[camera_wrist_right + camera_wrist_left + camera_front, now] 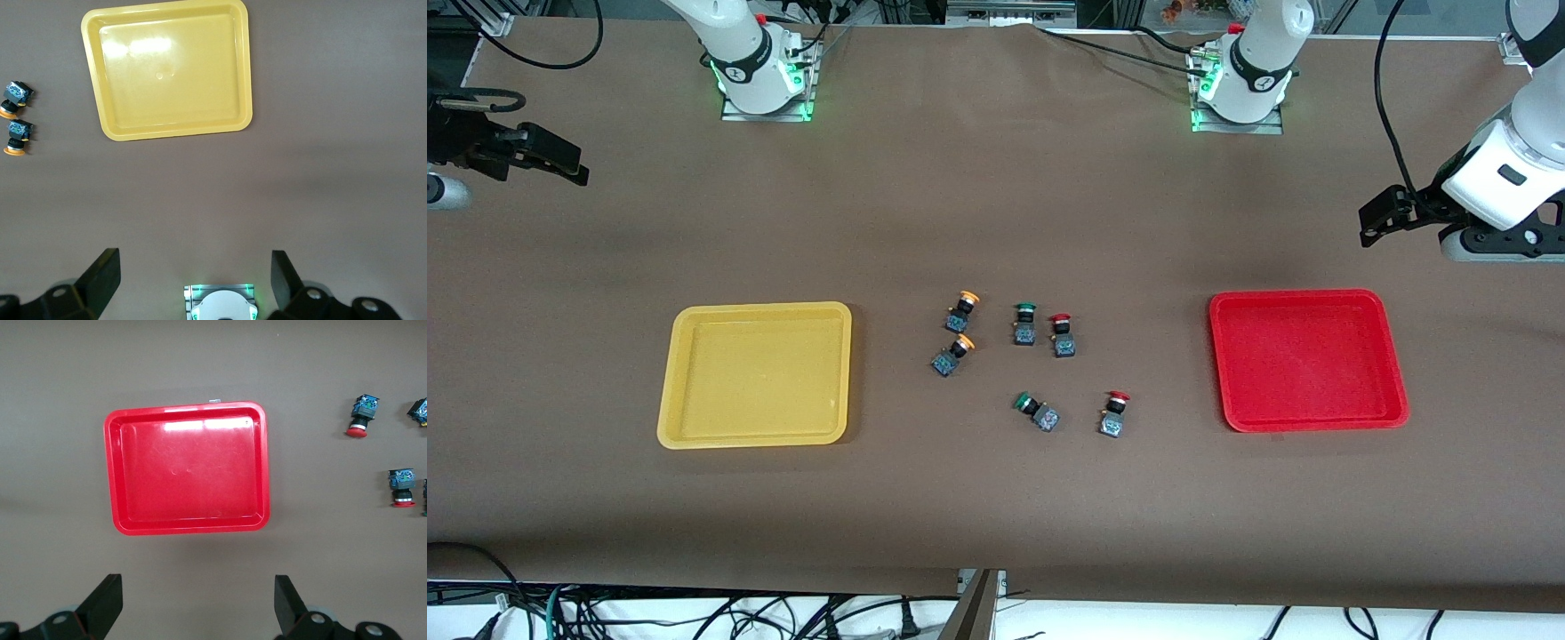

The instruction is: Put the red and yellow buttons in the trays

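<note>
Across the middle of the front view, the brown desk (996, 498) carries a yellow tray (685, 373) at the centre-left of the frame and a red tray (1392, 364) at the centre-right, both holding nothing. Between them lies a loose cluster of small switches, none touching a tray. Two orange-yellow buttons (961, 309) (953, 356) sit close together on the cluster's yellow-tray side, one just below the other in the frame. One red button (1062, 335) stands beside a green button (1024, 324) in the upper part of the cluster; the second red button (1113, 414) lies lower in the frame, nearer the red tray, with another green button (1037, 411) beside it. The left gripper (1376, 222) hangs at the right edge of the frame, above the desk near the red tray's upper corner; its wrist view looks down on the red tray (117, 520), and its fingers (105, 603) are spread wide, holding nothing. The right gripper (569, 164) hangs at the upper-left edge of the frame, above the desk higher in the frame than the yellow tray (243, 123); its fingers (103, 273) are likewise spread apart and hold nothing.
</note>
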Robot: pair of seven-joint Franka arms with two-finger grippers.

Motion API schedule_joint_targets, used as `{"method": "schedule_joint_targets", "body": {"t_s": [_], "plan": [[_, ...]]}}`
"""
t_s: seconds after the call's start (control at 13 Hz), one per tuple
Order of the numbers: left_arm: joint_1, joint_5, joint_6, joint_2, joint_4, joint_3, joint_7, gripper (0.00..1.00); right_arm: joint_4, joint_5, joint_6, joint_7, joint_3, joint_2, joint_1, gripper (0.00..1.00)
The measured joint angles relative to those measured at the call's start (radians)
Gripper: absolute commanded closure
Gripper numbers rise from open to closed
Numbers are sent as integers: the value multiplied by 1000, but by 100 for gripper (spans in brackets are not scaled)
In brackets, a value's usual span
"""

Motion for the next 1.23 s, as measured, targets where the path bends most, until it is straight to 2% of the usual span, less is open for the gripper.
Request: {"method": "schedule_joint_targets", "body": {"t_s": [0.46, 0.62, 0.85, 1.0, 1.23], "plan": [[0, 0, 0, 1, 0, 1, 0, 0, 0, -1, 8, 0, 0, 7, 0, 0], [0, 0, 0, 1, 1, 1, 0, 0, -1, -3, 13, 1, 0, 35, -1, 0], [0, 0, 0, 2, 2, 1, 0, 0, -3, -3, 42, 1, -5, 141, -5, 0], [0, 0, 0, 2, 3, 1, 0, 0, -6, 0, 128, 38, 2, 226, 3, 0], [-1, -8, 0, 13, 3, 0, -1, 0, -7, 51, 312, 322, 15, 357, 83, 0]]}}
